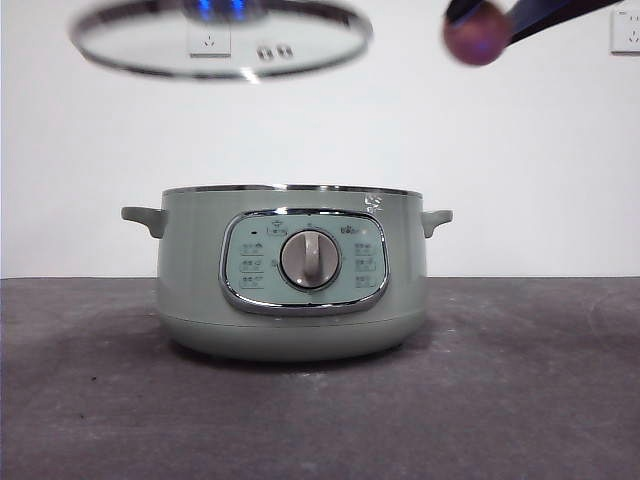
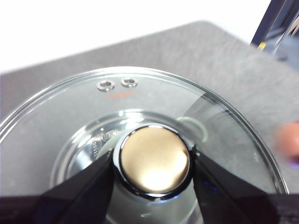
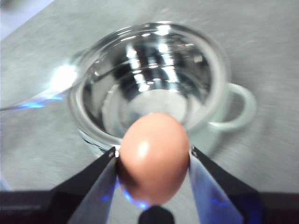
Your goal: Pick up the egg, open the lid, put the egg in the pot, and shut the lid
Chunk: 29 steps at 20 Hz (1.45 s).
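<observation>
I've got the left gripper point(image 2: 154, 163) clamped on the knob point(image 2: 155, 160) of the lid point(image 2: 70, 116), jaws pressed to either side of it, lid lifted clear of the pot point(image 1: 290, 285) and hanging high in the air, up and toward the left of the front view, slightly tilted; its two vent holes point(image 2: 117, 84) show near the rim. Right gripper point(image 3: 153, 154) is grasping the egg point(image 3: 153, 156) between both jaws, egg held aloft at the top right of the front view point(image 1: 476, 35), blurred there, off to the side above the pot's right handle point(image 1: 436, 218). From the right wrist view the egg sits over the near edge of the open pot, shiny steel inside point(image 3: 154, 88) visible below it, one handle sticking out. Pot stands on the dark grey counter point(image 1: 520, 400), uncovered, control panel with central dial point(image 1: 310, 260) facing the front camera. Egg and lid are well apart, neither touching the pot.
</observation>
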### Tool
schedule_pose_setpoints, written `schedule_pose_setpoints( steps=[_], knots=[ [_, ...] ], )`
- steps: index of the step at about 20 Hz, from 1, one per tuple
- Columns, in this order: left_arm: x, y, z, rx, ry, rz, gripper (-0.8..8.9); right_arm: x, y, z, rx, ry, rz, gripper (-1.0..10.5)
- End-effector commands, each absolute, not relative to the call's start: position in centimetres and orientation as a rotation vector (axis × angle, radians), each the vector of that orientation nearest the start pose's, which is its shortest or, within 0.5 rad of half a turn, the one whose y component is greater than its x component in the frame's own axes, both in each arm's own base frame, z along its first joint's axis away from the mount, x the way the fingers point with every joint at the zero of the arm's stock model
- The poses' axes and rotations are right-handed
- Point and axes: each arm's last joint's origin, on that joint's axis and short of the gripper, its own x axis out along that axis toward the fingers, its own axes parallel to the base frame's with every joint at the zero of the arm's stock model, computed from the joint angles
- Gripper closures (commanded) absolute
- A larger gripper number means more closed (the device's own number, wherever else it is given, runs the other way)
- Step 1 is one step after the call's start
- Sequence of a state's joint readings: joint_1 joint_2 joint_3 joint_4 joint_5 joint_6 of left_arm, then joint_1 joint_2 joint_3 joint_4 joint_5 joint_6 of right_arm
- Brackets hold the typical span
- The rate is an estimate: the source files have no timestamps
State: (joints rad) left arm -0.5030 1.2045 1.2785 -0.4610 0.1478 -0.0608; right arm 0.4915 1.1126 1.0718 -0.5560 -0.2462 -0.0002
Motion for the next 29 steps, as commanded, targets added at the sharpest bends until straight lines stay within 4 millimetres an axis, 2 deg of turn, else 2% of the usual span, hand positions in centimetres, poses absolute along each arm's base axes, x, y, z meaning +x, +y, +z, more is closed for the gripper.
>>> schedule_pose_setpoints(
  steps=[1,6,9,11,14,18,22,24,25,26,27,28,29],
  knots=[
    [19.5,-11.2,41.4,0.005,0.309,-0.620,8.22,22.5,13.1,33.9,-0.086,0.604,0.743,9.6],
    [14.6,-8.4,43.0,0.002,0.279,-0.596,8.22,29.5,18.4,32.8,-0.147,0.665,0.786,9.6],
    [12.9,-7.4,43.3,0.002,0.276,-0.596,8.22,32.9,21.7,30.6,-0.171,0.713,0.808,9.6],
    [12.2,-7.1,43.5,0.001,0.269,-0.597,8.22,34.4,23.3,28.8,-0.206,0.736,0.824,9.6],
    [12.0,-6.9,43.4,0.001,0.276,-0.597,8.21,35.3,24.9,25.8,-0.285,0.772,0.805,9.6],
    [11.9,-6.9,43.4,0.003,0.280,-0.598,8.22,35.8,25.9,22.8,-0.368,0.825,0.784,9.6],
    [11.9,-6.9,43.4,0.003,0.282,-0.597,8.22,36.2,26.1,20.5,-0.416,0.892,0.748,9.6],
    [11.9,-6.9,43.3,0.005,0.287,-0.597,8.22,36.1,26.1,20.2,-0.420,0.909,0.748,9.6],
    [11.9,-6.9,43.3,0.004,0.286,-0.597,8.22,36.1,26.2,20.2,-0.418,0.904,0.750,9.2],
    [11.9,-6.9,43.3,0.005,0.286,-0.596,8.22,36.0,26.2,20.5,-0.417,0.899,0.751,7.7],
    [11.9,-6.9,43.3,0.004,0.284,-0.596,8.22,35.9,26.1,21.1,-0.414,0.885,0.750,5.6],
    [12.0,-6.9,43.3,0.005,0.285,-0.596,8.22,35.7,25.9,22.1,-0.401,0.862,0.743,4.4],
    [12.1,-7.0,43.3,0.006,0.289,-0.596,8.22,35.4,25.6,23.7,-0.397,0.827,0.717,4.4]
  ],
)
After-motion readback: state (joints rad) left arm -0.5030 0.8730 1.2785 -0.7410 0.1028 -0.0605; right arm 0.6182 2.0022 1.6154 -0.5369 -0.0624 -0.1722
